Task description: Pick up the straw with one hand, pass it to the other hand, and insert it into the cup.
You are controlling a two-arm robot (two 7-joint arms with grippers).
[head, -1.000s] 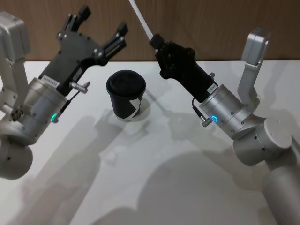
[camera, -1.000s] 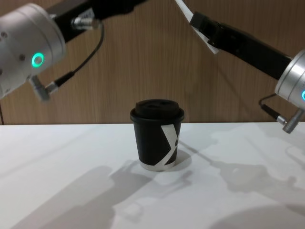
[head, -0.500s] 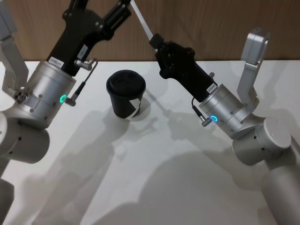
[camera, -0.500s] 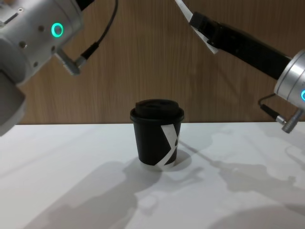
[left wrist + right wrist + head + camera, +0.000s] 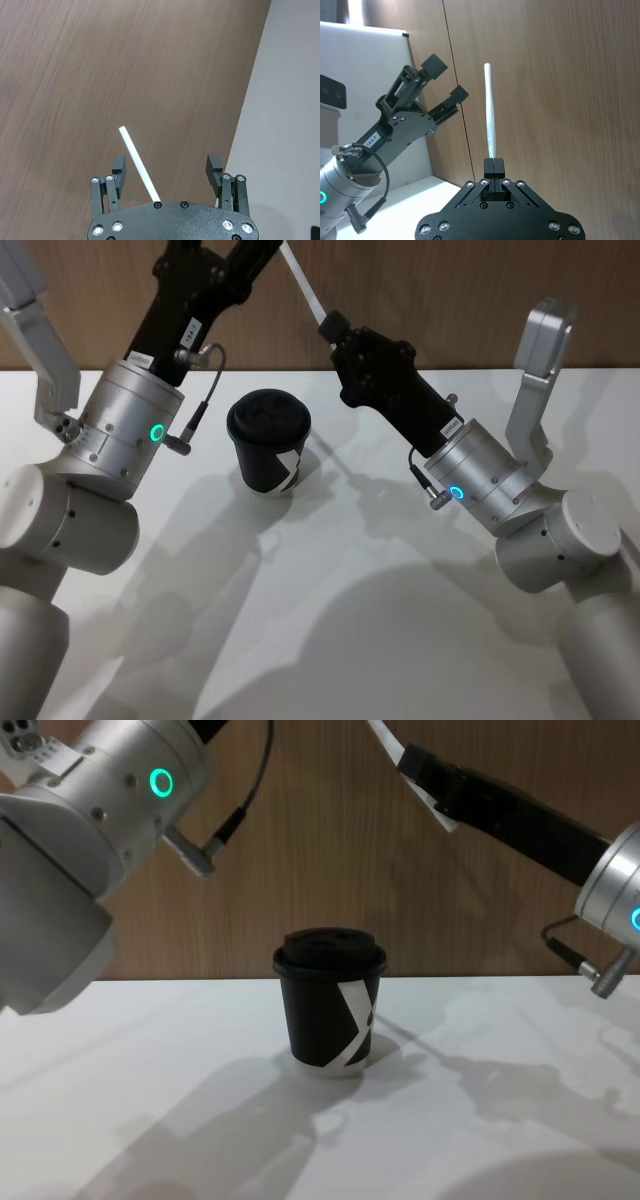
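We see the small black paper cup with the domed black lid (image 5: pixel 268 445) standing upright on the white table (image 5: pixel 350 580), with its lid on. High above the cup and a little to its right, our long black right gripper (image 5: pixel 332 326) is pinched tight on the thin white drinking straw (image 5: pixel 302 282), holding it near its lower end. The straw is up in the air, well apart from the cup, and it leans up toward the cup's left side, in front of the brown wooden wall (image 5: pixel 300 840) behind the cup. High above the cup on its left side, our long black left gripper (image 5: pixel 167 170) has its fingers (image 5: pixel 118 167) spread wide. The straw's free end sits out beyond those fingers, and we cannot see it touching either one.
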